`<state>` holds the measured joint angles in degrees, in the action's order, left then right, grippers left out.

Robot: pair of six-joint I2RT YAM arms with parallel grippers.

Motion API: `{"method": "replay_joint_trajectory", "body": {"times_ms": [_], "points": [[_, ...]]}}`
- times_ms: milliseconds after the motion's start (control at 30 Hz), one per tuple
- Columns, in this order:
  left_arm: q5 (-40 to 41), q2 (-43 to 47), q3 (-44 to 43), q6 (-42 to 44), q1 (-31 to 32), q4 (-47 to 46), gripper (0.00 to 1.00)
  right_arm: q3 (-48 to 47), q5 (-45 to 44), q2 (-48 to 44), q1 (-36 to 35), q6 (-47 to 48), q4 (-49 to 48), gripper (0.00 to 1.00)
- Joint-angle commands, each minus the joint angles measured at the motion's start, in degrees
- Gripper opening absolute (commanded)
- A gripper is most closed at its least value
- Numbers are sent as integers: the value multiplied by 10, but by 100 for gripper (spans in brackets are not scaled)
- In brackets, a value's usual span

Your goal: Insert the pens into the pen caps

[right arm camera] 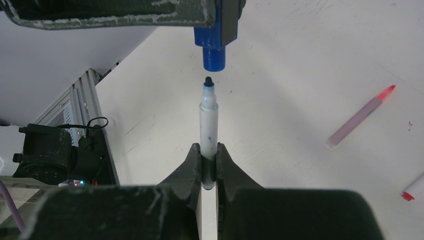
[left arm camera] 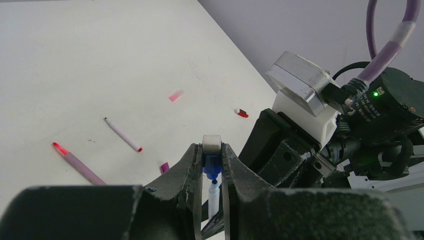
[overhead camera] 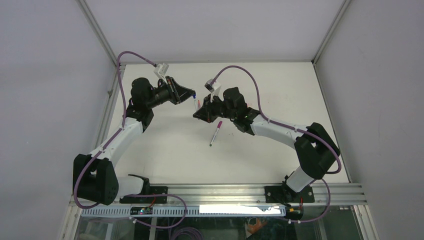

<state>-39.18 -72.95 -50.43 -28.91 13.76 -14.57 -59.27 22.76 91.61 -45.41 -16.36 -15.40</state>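
My left gripper [left arm camera: 212, 152] is shut on a blue pen cap [left arm camera: 212, 165], its mouth facing down. My right gripper [right arm camera: 209, 152] is shut on the lower barrel of a white pen [right arm camera: 208, 120] with a dark blue tip. In the right wrist view the tip points straight at the blue pen cap [right arm camera: 212, 50], with a small gap between them. From above, the left gripper [overhead camera: 192, 94] and right gripper [overhead camera: 196, 115] meet over the middle of the table, the white pen [overhead camera: 195, 105] between them.
On the table lie a pinkish pen with a red tip [left arm camera: 80, 164], a thin white pen with a red tip [left arm camera: 122, 135], a pale pink cap [left arm camera: 175, 95], a red cap [left arm camera: 241, 113] and a magenta cap [left arm camera: 164, 167]. A magenta-capped pen [overhead camera: 215, 132] lies nearer the arms.
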Motion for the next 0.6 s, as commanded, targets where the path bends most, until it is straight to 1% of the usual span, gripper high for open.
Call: {"method": "replay_joint_trajectory", "body": {"times_ms": [0,333,567], "points": [[-2,3,-12,21,-7,-6,0,-24,-9,-3,1,12,-7,0],[-3,-6,-17,24,-7,-1,0,-26,-14,-14,1,21,-4,0],[-11,-15,-16,17,-6,-10,0,-33,-15,-6,0,22,-5,0]]}}
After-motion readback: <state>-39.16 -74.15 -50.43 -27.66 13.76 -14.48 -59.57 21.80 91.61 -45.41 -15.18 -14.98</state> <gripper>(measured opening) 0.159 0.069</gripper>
